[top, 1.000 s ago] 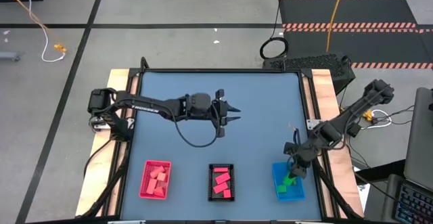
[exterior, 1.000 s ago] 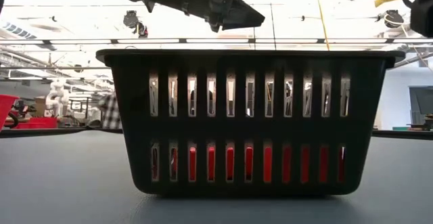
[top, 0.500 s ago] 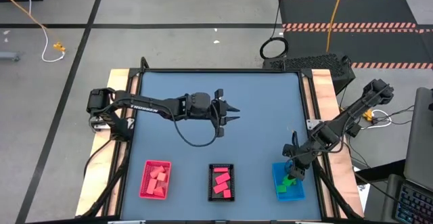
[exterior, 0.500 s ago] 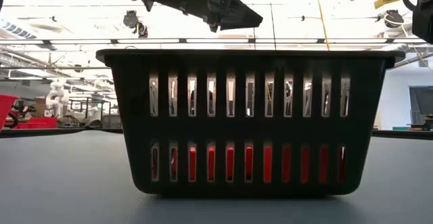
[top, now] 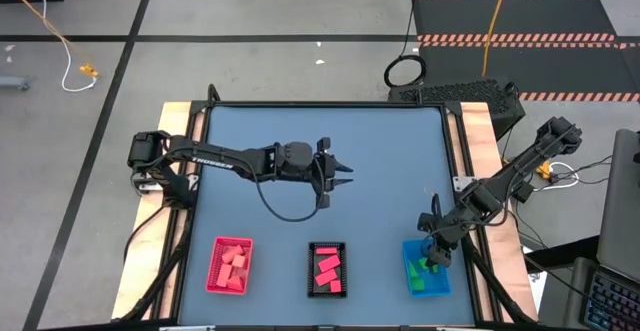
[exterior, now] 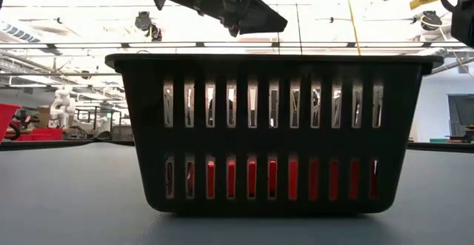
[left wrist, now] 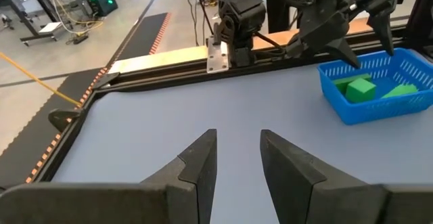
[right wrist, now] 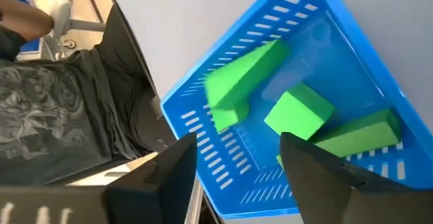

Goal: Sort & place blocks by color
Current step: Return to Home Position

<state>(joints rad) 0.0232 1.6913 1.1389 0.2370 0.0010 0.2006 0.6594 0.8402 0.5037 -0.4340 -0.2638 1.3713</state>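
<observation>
Green blocks lie in the blue tray just below the right jaws, which are spread and empty. The left jaws, also spread and empty, hover over the mid-desk. Salmon blocks sit in the red tray, pink-red blocks in the black tray.

The blue tray beneath my right claw is slotted plastic with a faint sheen. The blocks in it look smooth and matt, perhaps painted wood. Beside that tray the table is a matt grey-blue sheet, with a bare wood rim. The black tray is dull plastic.
</observation>
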